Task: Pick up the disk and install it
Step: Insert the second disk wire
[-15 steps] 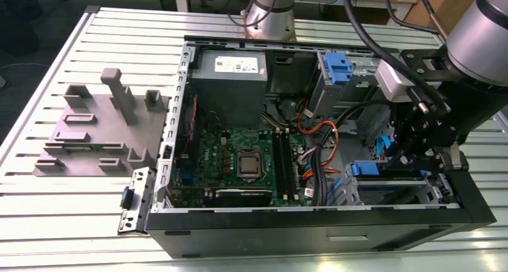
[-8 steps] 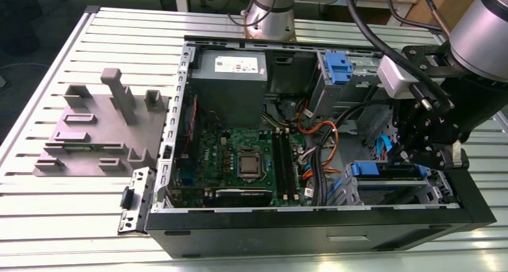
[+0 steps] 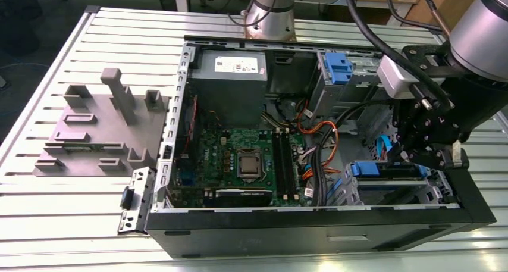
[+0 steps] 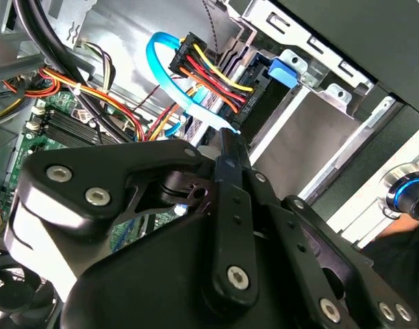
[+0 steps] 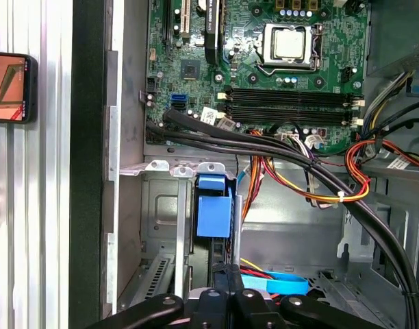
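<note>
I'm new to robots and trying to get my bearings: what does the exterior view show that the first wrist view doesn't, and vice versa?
Exterior view: a grey moulded tray beside the open computer case, and the arm's base behind it. First wrist view: a small device with a reddish screen outside the case wall. Both: the green motherboard with its processor socket.

The end effector (image 3: pixel 427 156) is matte black with silver screws. Just beside it sit a bright blue plastic clip (image 5: pixel 214 214) and a light blue ribbon cable (image 4: pixel 175 86), near red, yellow and orange wires (image 4: pixel 213 75); beyond them lies a green motherboard (image 5: pixel 264 62).
</note>
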